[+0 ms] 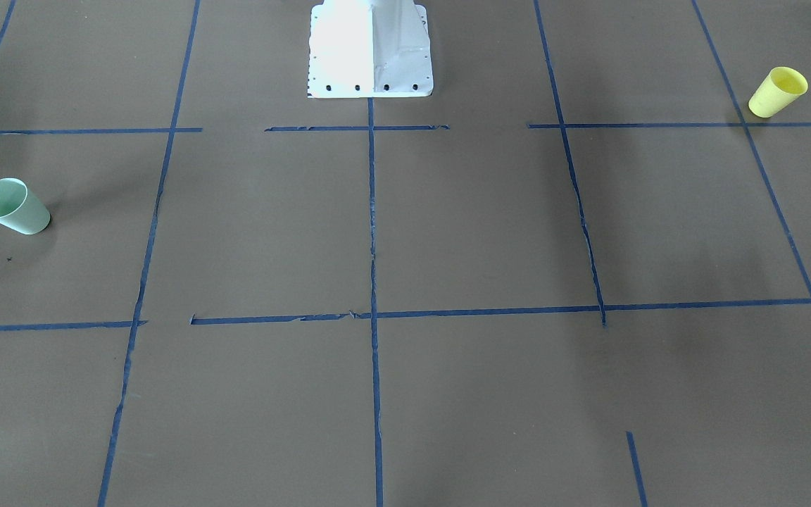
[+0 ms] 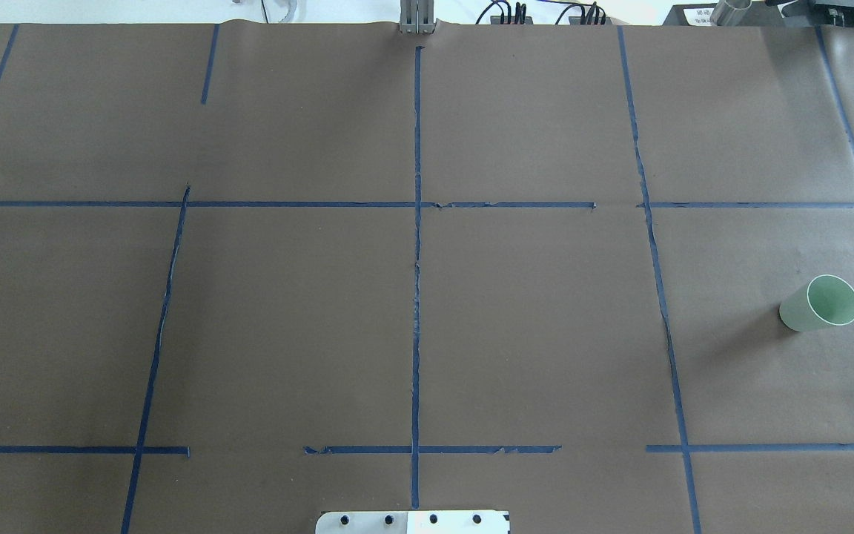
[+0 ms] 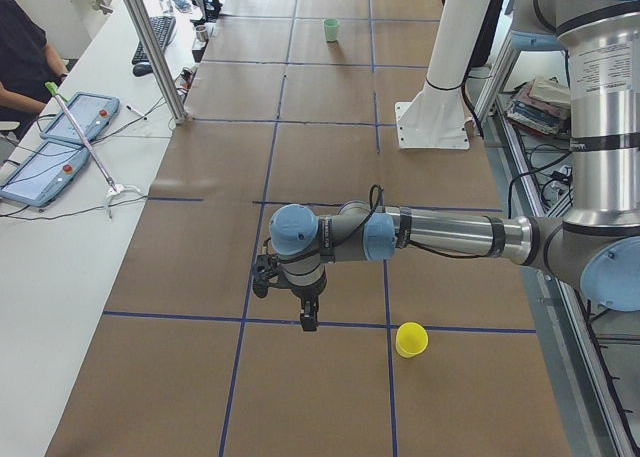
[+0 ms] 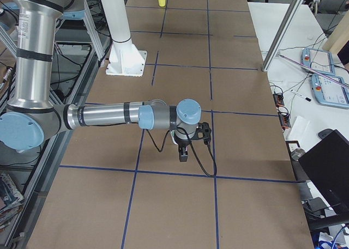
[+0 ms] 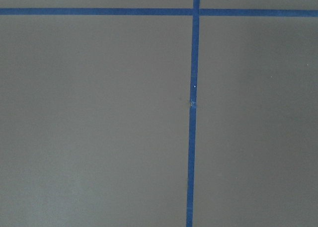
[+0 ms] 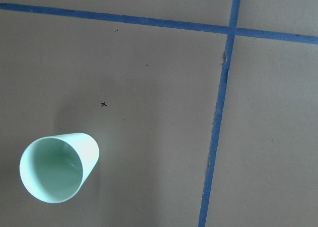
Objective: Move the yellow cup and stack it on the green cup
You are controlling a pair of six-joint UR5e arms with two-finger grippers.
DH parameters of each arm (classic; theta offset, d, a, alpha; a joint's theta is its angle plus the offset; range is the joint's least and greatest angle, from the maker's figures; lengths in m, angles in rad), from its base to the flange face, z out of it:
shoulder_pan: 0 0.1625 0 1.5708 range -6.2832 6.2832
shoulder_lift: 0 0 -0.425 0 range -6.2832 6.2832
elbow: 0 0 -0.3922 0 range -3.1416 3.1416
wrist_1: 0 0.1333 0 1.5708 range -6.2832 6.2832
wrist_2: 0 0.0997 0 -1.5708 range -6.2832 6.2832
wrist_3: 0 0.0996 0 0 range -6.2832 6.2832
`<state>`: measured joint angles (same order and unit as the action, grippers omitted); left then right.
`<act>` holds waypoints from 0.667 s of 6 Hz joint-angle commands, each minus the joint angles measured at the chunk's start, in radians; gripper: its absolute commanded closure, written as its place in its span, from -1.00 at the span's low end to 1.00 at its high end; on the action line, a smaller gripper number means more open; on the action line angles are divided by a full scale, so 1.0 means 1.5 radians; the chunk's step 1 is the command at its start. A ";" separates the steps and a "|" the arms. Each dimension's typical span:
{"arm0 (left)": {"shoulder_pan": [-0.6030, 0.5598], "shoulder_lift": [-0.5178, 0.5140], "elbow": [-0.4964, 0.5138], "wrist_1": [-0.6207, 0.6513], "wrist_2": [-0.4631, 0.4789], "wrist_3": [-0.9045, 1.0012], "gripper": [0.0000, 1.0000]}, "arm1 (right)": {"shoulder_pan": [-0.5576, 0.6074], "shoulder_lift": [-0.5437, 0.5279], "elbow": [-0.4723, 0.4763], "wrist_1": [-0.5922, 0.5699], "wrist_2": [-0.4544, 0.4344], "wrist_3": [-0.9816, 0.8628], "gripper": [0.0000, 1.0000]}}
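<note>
nothing of the job is done yet, as i judge it: the two cups stand well apart, unstacked. in the front view the green cup (image 1: 13,205) stands upright at the far left edge of the frame, mouth up. my right wrist camera has it in its lower left corner, and the inside looks empty. the yellow cup (image 1: 777,91) stands upright at the upper right of that front frame, also empty as far as i can see into it. both rest on the brown surface (image 1: 448,225).

in the left side view my left hand (image 3: 300,312) hangs over the surface at mid frame, with the yellow cup near it to the lower right and not touching it. i cannot tell whether that hand is open or closed. in the right side view my right hand (image 4: 184,153) hangs at mid frame too, and i cannot tell its state either.

left to do: grasp the yellow cup, carry it across, set it into the green cup.
</note>
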<state>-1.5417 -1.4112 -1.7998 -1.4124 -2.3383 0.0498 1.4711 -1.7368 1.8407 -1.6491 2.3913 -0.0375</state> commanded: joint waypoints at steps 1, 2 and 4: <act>0.008 0.004 -0.001 -0.018 -0.004 0.006 -1.00 | 0.000 -0.001 -0.001 -0.001 0.000 0.000 -1.00; 0.015 0.006 -0.002 -0.022 -0.005 0.007 -1.00 | -0.001 -0.001 -0.002 -0.001 0.000 0.000 -1.00; 0.015 0.007 -0.004 -0.019 -0.006 0.004 -1.00 | -0.001 -0.001 -0.002 -0.001 0.001 0.001 -1.00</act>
<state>-1.5202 -1.4013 -1.8041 -1.4400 -2.3464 0.0568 1.4696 -1.7380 1.8379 -1.6505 2.3920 -0.0363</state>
